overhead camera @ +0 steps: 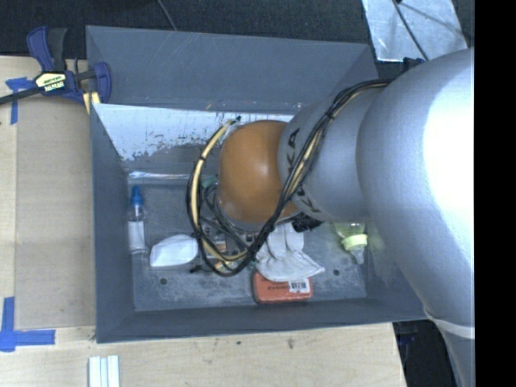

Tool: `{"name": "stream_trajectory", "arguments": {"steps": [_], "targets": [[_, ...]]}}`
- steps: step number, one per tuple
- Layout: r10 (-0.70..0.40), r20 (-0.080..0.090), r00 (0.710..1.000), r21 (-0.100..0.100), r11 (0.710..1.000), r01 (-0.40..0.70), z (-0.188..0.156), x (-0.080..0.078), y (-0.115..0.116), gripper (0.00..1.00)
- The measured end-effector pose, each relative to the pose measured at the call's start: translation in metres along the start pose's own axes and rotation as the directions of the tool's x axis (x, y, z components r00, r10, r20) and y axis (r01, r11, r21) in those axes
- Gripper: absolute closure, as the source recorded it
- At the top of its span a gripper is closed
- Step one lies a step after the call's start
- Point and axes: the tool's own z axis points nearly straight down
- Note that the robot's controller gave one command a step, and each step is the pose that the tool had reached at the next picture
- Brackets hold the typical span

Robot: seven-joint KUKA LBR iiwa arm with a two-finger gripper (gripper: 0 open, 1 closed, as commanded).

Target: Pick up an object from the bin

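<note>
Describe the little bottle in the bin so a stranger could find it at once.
Start at the left wall of the grey bin. On the floor just inside it lies the bottle, beside a white oval lump. It alone is clear, with a blue cap.

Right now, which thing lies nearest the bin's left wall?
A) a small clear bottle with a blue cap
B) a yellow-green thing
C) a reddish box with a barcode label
A: the clear bottle with a blue cap lies just beside the left wall.

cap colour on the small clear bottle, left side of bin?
Blue cap on the bottle, camera view.
</note>
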Motion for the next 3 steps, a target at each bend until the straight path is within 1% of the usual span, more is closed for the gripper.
{"name": "stream_trajectory", "arguments": {"steps": [1, 2, 3], "targets": [[0.004, -0.001, 1.0, -0.002, 1.0, -0.004, 0.004, -0.002, 0.021, 1.0], [0.024, -0.008, 1.0, 0.005, 1.0, -0.024, -0.007, -0.01, 0.032, 1.0], [0.008, -0.006, 1.0, 0.003, 1.0, -0.008, -0.126, -0.024, 0.039, 1.0]]}}
